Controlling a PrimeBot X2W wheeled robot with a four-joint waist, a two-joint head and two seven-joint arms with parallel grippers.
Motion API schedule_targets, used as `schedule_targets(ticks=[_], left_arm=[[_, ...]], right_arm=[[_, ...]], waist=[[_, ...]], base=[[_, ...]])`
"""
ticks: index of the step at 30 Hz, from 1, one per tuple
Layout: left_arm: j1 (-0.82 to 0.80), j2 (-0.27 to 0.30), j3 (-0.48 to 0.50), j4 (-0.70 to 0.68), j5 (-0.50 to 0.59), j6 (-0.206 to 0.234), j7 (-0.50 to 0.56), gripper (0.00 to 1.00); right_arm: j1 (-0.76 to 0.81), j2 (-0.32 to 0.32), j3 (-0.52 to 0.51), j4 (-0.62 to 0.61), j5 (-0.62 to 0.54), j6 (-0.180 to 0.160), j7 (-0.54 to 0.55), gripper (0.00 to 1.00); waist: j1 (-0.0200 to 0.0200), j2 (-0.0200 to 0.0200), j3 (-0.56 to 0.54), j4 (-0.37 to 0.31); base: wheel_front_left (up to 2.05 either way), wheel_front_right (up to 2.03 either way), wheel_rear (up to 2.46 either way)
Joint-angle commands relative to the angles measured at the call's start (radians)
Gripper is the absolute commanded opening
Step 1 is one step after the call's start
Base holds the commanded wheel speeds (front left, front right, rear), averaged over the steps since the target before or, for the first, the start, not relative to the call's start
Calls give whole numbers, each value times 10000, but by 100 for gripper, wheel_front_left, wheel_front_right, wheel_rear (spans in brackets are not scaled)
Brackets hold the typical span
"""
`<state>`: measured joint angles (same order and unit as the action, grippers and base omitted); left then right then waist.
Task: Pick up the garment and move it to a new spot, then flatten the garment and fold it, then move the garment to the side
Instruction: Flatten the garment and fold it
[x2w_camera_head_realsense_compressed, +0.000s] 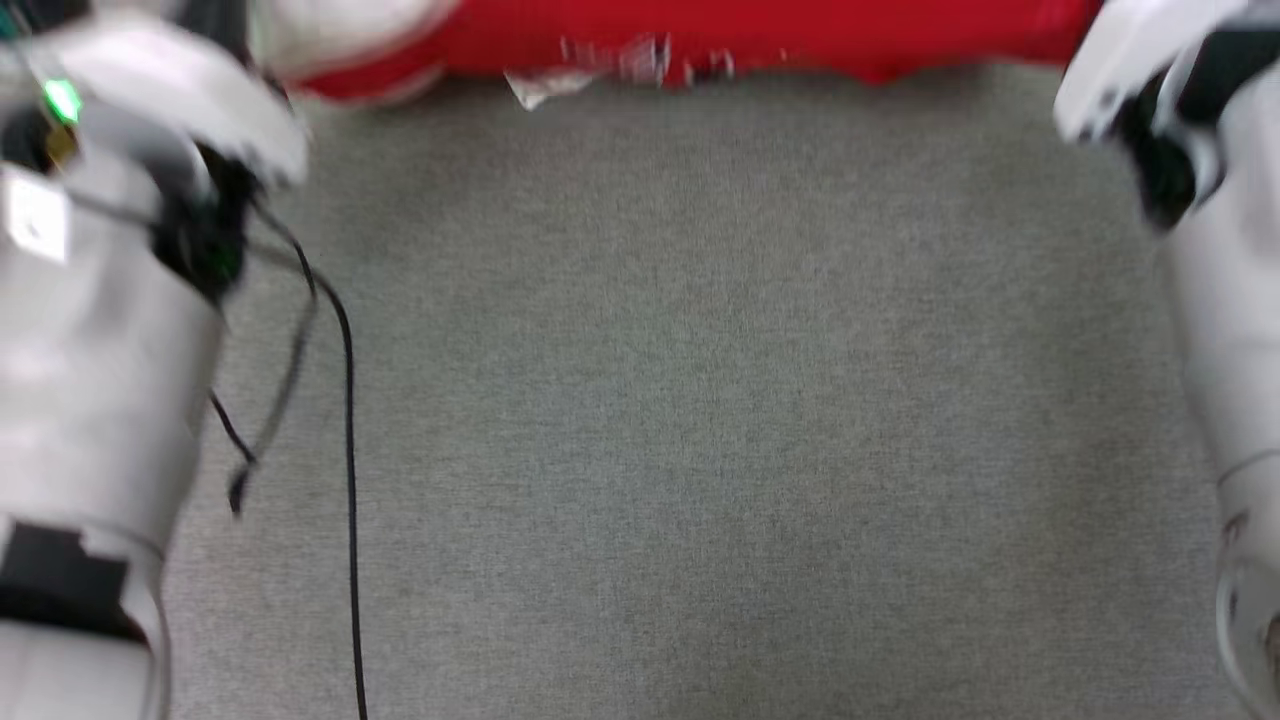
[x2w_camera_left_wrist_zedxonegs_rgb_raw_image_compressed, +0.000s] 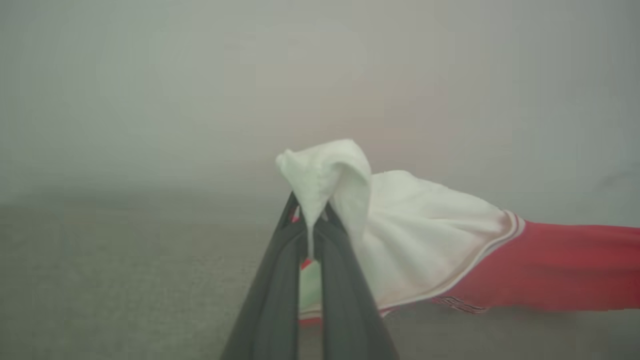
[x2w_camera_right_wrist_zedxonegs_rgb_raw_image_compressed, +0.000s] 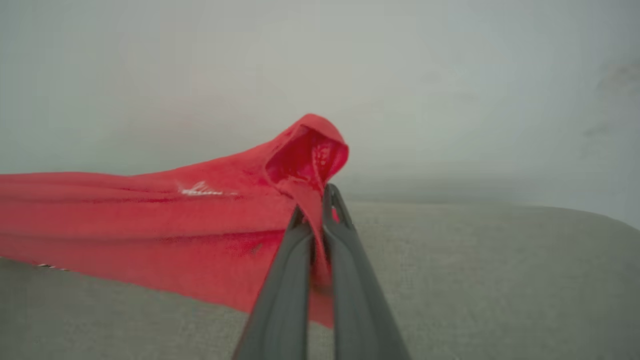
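The red jersey-style shirt with white sleeves (x2w_camera_head_realsense_compressed: 760, 35) hangs stretched between both arms over the far part of the grey woven surface (x2w_camera_head_realsense_compressed: 700, 400); whether its lower edge touches, I cannot tell. The left gripper (x2w_camera_left_wrist_zedxonegs_rgb_raw_image_compressed: 311, 212) is clamped on a fold of one white sleeve (x2w_camera_left_wrist_zedxonegs_rgb_raw_image_compressed: 425, 235), and the right gripper (x2w_camera_right_wrist_zedxonegs_rgb_raw_image_compressed: 316, 206) pinches a red corner. Holding opposite ends apart likely keeps the cloth taut for laying it flat.

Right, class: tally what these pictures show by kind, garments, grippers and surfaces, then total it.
garment: 1
grippers: 2, the left gripper and the right gripper, both shut on the garment
grey surface: 1
total: 4
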<state>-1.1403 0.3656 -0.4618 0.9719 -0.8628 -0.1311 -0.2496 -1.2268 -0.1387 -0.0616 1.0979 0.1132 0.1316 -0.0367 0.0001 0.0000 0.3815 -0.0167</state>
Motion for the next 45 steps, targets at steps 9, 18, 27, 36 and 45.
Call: schedule_targets(ticks=[9,18,27,36,45], left_arm=[[3431,70,-424,-532,-802,11,-126,0],[6574,222,-252,-1369,-917,94,-175,0],[9392,475,114,-2972,-866,902,-176,0],[11798,979,397,-5325,-1488,1904,353,0],[12410,1356,477,-7344,-1429,2647,621,0]], right_arm=[[3182,-163,954,403,1259,-18,-480,0],[6213,-659,1775,-492,2805,-19,-509,0],[8961,-1267,2184,-2449,3756,-22,-88,0],[11781,-1301,1257,-4986,3801,-33,925,0],[13726,-563,-338,-8018,2859,-32,2655,0]], waist=[[-1,0,-1851,217],[-1,0,-3185,357],[-1,0,-4058,504],[-1,0,-4448,707],[-1,0,-4470,798]], base=[[0,0,0],[0,0,0],[0,0,0],[0,0,0],[0,0,0]])
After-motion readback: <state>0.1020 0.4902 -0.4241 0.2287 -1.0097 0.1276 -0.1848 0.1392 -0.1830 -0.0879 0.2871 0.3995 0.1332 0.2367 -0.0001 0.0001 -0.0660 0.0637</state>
